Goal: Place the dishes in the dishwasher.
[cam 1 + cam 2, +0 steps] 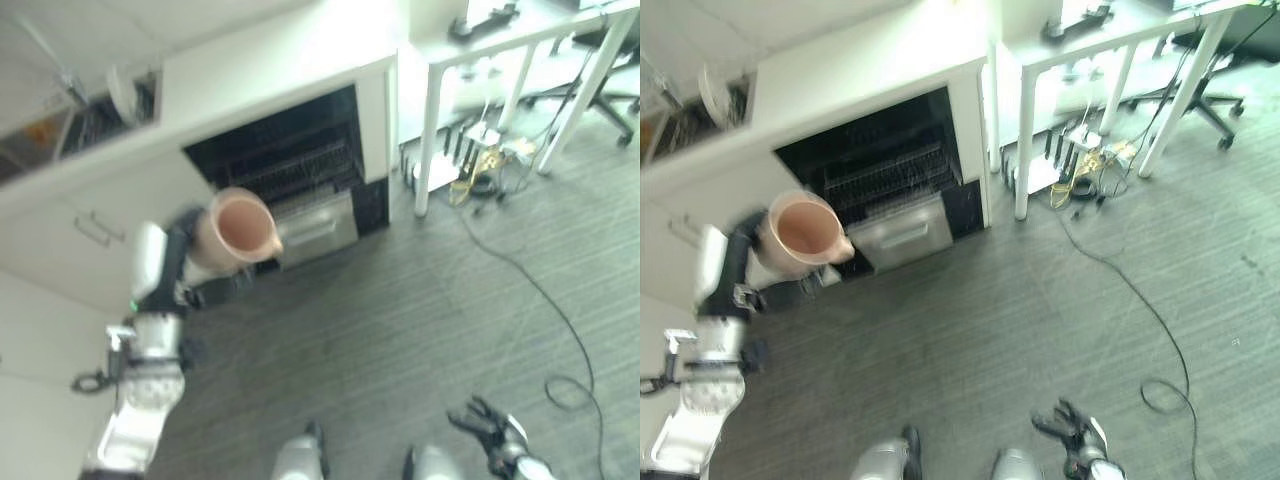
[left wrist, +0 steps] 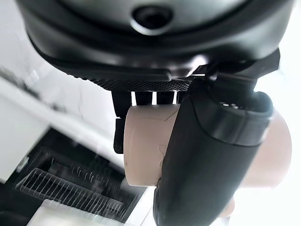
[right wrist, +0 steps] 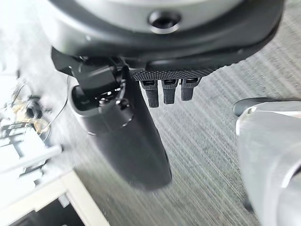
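Left hand (image 1: 185, 262) raised, fingers curled (grasping), right hand (image 1: 488, 428) low, fingers relaxed

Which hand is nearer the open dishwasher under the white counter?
Left. The left hand, curled round a pink ceramic cup, is raised just in front of the open dishwasher. The right hand hangs low over the grey carpet, well away from it.

Head stereo pair is looking steeply down, both eyes sharing the open dishwasher (image 1: 290, 175) far ahead. Wrist cameras are looking along each hand from very close; the left one is also catching the dishwasher.
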